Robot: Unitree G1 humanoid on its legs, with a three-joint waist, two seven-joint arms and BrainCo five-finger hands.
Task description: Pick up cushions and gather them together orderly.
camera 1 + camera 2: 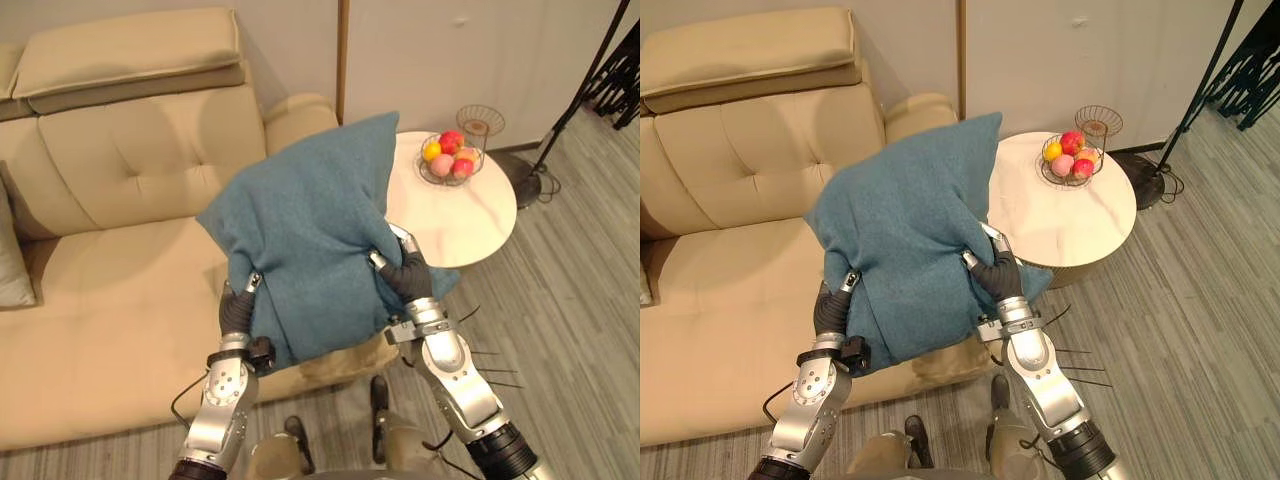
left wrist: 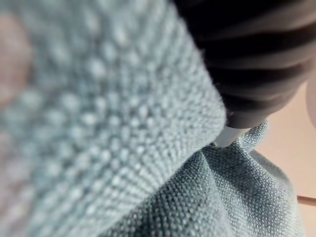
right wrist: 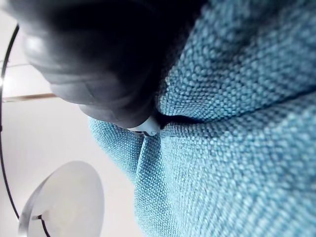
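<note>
Blue cushion [image 1: 310,240] held up mid-frame, clamped betw. left hand [image 1: 238,308] & right hand [image 1: 405,272] from both sides to stop sagging (grip buried in cloth, can't tell); sofa [image 1: 110,290] lower left.

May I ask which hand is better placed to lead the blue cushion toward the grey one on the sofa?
Left, probably. The left hand is on the sofa side of the blue cushion, nearer the grey cushion; the right hand is on the round table side.
</note>
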